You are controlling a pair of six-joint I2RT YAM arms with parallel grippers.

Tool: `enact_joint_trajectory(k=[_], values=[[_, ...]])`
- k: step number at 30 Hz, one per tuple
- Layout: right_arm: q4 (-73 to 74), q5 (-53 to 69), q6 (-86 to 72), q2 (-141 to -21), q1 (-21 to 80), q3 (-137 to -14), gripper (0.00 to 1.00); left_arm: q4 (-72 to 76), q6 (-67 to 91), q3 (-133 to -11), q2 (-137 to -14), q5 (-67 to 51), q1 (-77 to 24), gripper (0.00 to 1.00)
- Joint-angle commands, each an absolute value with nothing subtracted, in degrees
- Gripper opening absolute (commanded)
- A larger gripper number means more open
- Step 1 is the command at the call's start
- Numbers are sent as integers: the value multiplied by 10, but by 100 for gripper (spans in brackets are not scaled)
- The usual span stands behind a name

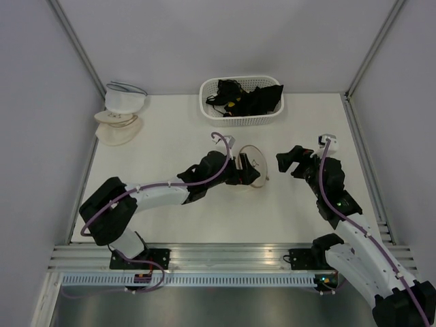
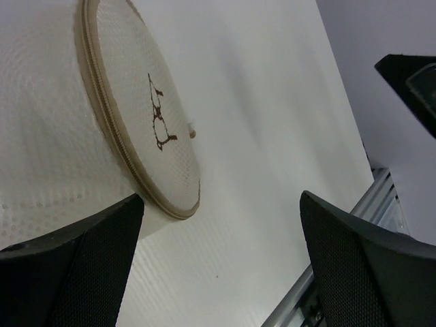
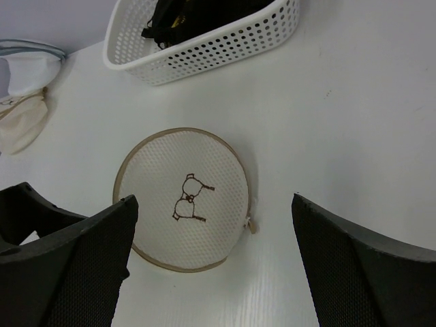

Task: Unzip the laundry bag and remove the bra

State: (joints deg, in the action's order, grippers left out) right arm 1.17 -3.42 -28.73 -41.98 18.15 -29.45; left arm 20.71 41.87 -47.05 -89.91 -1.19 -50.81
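The laundry bag (image 1: 256, 162) stands puffed up in the middle of the table, a round cream mesh pouch with a brown bra outline stitched on its top (image 3: 184, 197). A small zip pull (image 3: 252, 224) sticks out at its right rim. The rim seam looks shut all round. The bra is hidden. My left gripper (image 1: 240, 170) hangs open over the bag's left edge, with the bag (image 2: 146, 116) ahead of its fingers and nothing between them. To the right of the bag, my right gripper (image 1: 287, 163) is open and empty, and apart from it.
A white perforated basket (image 1: 206, 103) with black garments stands at the back centre; its wall (image 3: 204, 51) shows in the right wrist view. Stacked cream and white dome pouches (image 1: 120, 112) sit at the back left. Grey walls close three sides.
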Motion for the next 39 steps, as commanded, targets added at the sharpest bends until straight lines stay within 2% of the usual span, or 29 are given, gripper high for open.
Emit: enact_joint_trajectory(k=[1, 8, 13, 16, 17, 19, 20, 22, 23, 24, 27, 31, 34, 37, 39], values=[[40, -70, -281, -424, 182, -323, 98, 149, 453, -528, -902, 78, -534, 98], [41, -70, -294, -443, 183, -327, 98, 72, 469, -570, -950, 118, -542, 96], [46, -69, -300, -445, 183, -329, 98, 58, 466, -589, -1000, 130, -541, 85], [42, -59, -303, -439, 183, -323, 96, 67, 461, -591, -1014, 136, -542, 68], [40, -55, -302, -435, 182, -321, 95, 70, 457, -590, -1015, 139, -541, 57], [38, -50, -301, -433, 183, -318, 91, 82, 452, -586, -1015, 141, -541, 45], [37, -47, -299, -434, 183, -318, 90, 83, 445, -586, -1014, 142, -541, 31], [34, -39, -294, -433, 182, -316, 86, 89, 437, -582, -1006, 144, -540, 19], [33, -34, -294, -434, 183, -316, 86, 91, 430, -580, -1004, 143, -540, 8], [33, -33, -294, -435, 182, -316, 86, 93, 425, -578, -1000, 140, -537, 3], [33, -25, -285, -443, 183, -316, 83, 110, 397, -566, -979, 105, -531, 2], [42, -12, -276, -456, 183, -321, 82, 132, 344, -541, -941, -3, -492, 2], [44, -3, -270, -461, 183, -323, 83, 141, 311, -528, -913, -218, -434, 2], [33, 44, -262, -465, 182, -320, 84, 131, 294, -529, -901, -369, -383, 2], [22, 71, -258, -470, 182, -316, 85, 119, 280, -532, -897, -416, -368, 2]])
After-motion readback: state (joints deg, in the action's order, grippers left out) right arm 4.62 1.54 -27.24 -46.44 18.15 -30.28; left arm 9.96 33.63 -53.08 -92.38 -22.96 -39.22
